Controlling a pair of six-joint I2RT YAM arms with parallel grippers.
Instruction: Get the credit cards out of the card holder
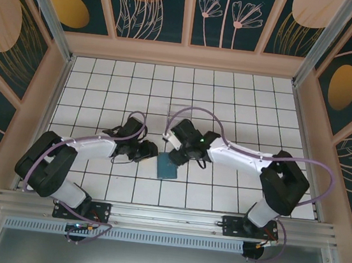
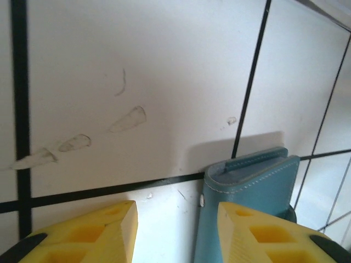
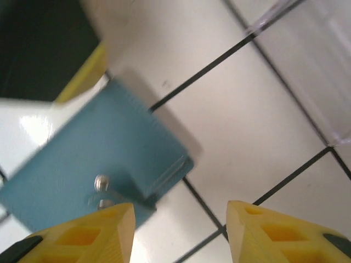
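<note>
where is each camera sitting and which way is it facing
Top external: above and behind the arms, looking down at the tiled table; shows both arms, left gripper and right gripper.
Left wrist: on the left wrist, facing down at tiles and the card holder; shows its yellow fingers.
Right wrist: on the right wrist, facing down at the card holder and a clear box; shows its own yellow fingers.
Shared: all three see the teal card holder.

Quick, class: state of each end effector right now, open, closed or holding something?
Left end effector: open, holding nothing; the card holder lies by one finger.
Right end effector: open, holding nothing.
</note>
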